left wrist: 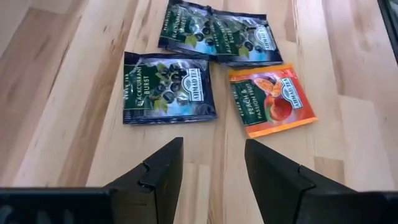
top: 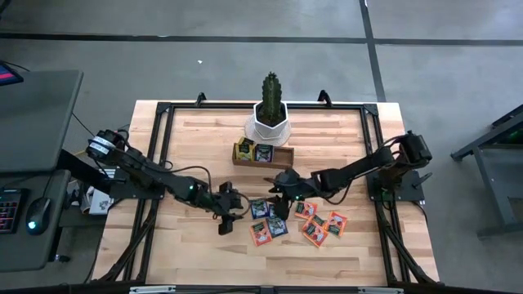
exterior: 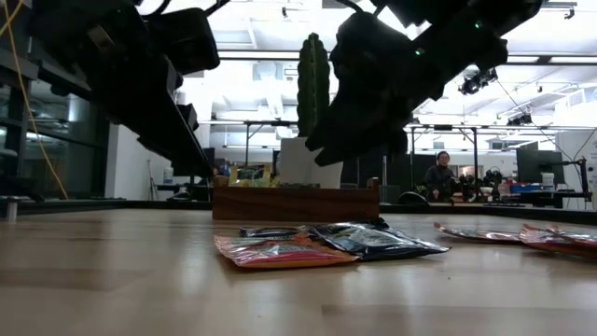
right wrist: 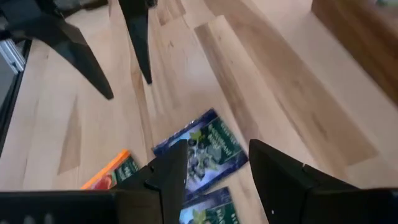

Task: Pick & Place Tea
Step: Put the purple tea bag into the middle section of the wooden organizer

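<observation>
Several flat tea sachets lie on the wooden table: dark blue ones [top: 260, 209] [left wrist: 166, 87] and orange ones [top: 315, 233] [left wrist: 272, 99]. My left gripper [top: 235, 211] [left wrist: 211, 165] hangs open above the table just left of them, slanting down toward the dark blue and orange sachets, with nothing between its fingers. My right gripper [top: 278, 194] [right wrist: 217, 155] hangs open over the far side of the heap, slanting down above a dark blue sachet [right wrist: 202, 149]. The brown wooden tray [top: 261, 153] stands farther back and holds a few sachets.
A cactus in a white pot [top: 270, 114] stands just behind the tray. More orange sachets [top: 337, 222] lie to the right of the heap. A black frame [top: 163, 110] runs along the table's edges. A person [exterior: 438, 177] sits in the room beyond.
</observation>
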